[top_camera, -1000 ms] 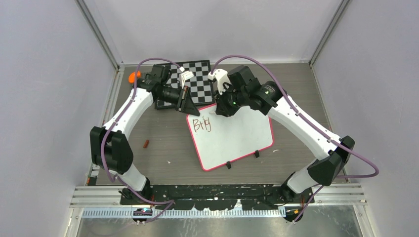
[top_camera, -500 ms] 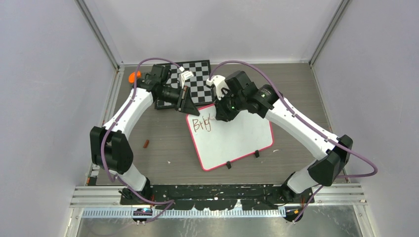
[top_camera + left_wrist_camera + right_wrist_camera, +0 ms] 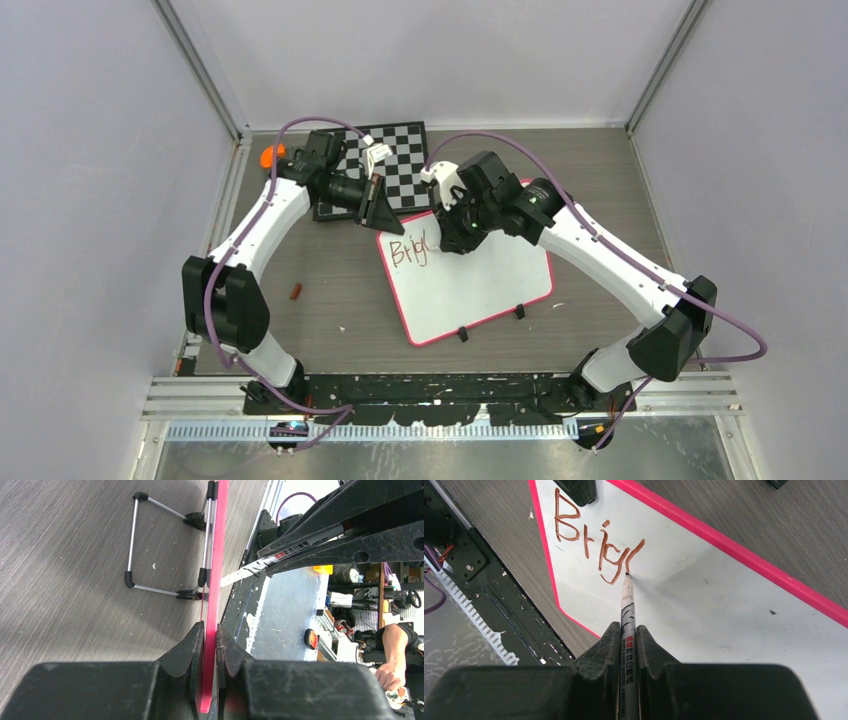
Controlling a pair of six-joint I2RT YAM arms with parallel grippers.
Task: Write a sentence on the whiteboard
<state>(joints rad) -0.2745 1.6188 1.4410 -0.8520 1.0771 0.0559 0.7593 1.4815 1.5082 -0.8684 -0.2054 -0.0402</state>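
The whiteboard [image 3: 480,285] stands at a slant on the table with its pink-red rim [image 3: 218,555] and its clip feet [image 3: 165,545] showing. The sentence [image 3: 410,250] reads "Brig" plus one fresh upright stroke in reddish-brown [image 3: 594,540]. My left gripper [image 3: 378,222] is shut on the board's far left corner, the rim pinched between its jaws [image 3: 210,627]. My right gripper [image 3: 447,235] is shut on a white marker [image 3: 626,600]. The marker's tip touches the board [image 3: 704,605] at the foot of the fresh stroke, right after the "g". The marker also shows in the left wrist view [image 3: 295,547].
A black-and-white checkered board [image 3: 395,160] lies just behind the whiteboard, under my left arm. An orange object [image 3: 267,156] sits at the far left corner of the table. A small reddish-brown piece [image 3: 294,291] lies left of the whiteboard.
My right gripper has shifted slightly with the marker, and a new stroke has appeared after the "g". The left gripper and the board have not moved.
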